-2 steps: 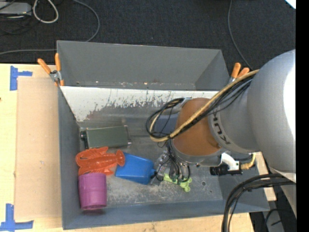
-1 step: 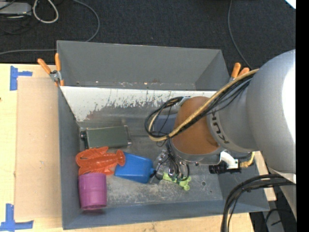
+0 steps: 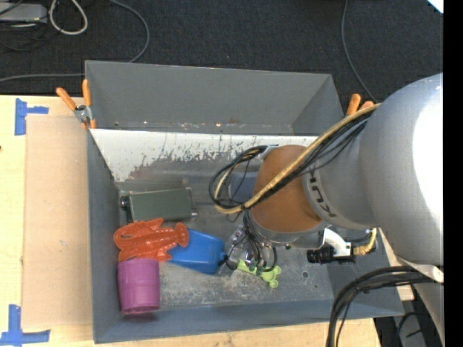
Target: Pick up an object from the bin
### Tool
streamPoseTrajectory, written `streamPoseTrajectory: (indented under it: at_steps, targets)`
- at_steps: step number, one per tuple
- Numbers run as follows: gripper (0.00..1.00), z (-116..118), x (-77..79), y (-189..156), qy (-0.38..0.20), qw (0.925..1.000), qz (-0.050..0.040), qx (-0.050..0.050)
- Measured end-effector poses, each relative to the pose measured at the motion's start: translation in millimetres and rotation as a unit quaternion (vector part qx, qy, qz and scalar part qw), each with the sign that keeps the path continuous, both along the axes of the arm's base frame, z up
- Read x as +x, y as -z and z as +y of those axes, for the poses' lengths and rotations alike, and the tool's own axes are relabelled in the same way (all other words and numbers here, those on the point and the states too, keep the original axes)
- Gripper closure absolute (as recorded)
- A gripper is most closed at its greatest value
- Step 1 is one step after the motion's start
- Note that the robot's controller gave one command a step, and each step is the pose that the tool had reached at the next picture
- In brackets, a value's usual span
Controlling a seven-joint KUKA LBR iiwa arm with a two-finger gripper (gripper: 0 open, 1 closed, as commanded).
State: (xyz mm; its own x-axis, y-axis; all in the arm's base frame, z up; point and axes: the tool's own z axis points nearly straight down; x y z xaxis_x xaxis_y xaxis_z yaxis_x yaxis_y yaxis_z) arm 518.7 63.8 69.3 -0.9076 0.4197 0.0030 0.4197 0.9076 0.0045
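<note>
End effector (image 3: 249,255) sits low over the floor of the grey metal bin (image 3: 217,107), right of centre and toward the near wall; whether it is open or closed cannot be told. A knobbly green plastic piece (image 3: 266,273) lies at its near edge. Just left is a smooth blue block (image 3: 195,251). Further left are a bumpy orange-red toy (image 3: 148,238), a matte purple cup (image 3: 139,285) and a flat grey-green box (image 3: 158,204).

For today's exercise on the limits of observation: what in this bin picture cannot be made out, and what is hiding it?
1. Small green thing, camera view: partly under the end effector; its kind is unclear.
2. Blue block, camera view: right end covered by the end effector.
3. Bin floor, camera view: right part hidden by the arm.
</note>
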Motion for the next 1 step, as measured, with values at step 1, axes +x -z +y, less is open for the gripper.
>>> streamPoseTrajectory:
  at_steps: [1]
  targets:
    - [1.0, 0.7, 1.2, 0.0, -0.004, 1.0, 0.0003, 0.0]
